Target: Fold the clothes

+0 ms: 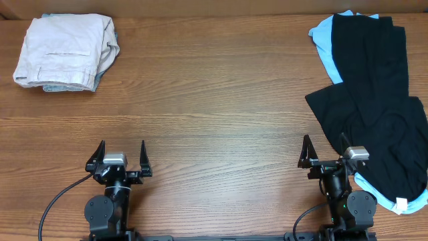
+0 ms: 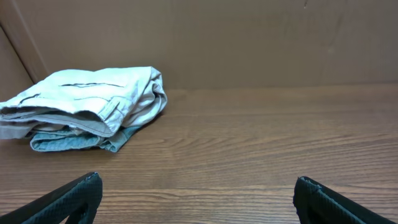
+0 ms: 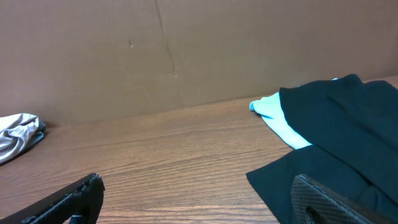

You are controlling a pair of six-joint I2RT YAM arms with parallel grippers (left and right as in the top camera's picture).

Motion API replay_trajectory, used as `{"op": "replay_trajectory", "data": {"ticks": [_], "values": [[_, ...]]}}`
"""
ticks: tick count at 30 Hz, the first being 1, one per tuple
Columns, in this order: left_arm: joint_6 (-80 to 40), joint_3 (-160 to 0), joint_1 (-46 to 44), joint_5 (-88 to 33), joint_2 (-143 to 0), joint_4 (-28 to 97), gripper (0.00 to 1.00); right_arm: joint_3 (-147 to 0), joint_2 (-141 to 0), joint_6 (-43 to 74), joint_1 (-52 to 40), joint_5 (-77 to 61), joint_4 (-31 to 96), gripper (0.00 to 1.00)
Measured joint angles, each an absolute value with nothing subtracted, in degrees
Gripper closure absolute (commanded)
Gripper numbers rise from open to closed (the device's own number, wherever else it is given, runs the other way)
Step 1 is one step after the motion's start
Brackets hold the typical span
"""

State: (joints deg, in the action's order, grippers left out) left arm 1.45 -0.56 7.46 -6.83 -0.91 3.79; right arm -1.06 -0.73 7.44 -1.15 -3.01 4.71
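Left gripper [image 1: 122, 146] and right gripper [image 1: 326, 142] are seen open, empty. Black garment [image 1: 374, 80] should be pinched at an edge and spread flat first.

shorts [image 1: 63, 51] far left; garments [image 1: 373, 84] right

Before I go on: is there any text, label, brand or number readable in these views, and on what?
No readable text in any view.
White tag on the blue garment, near right corner of the table: too small to read, if it carries any print at all.
Folded beige shorts and black garments: no lettering shows.
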Motion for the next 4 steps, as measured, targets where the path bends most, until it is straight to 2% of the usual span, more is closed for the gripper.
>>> {"op": "replay_trajectory", "data": {"ticks": [4], "values": [[1.45, -0.56, 7.46, -6.83, -0.91, 3.79, 0.00, -1.06, -0.73, 7.46, -1.15, -3.01, 4.73, 0.00]]}}
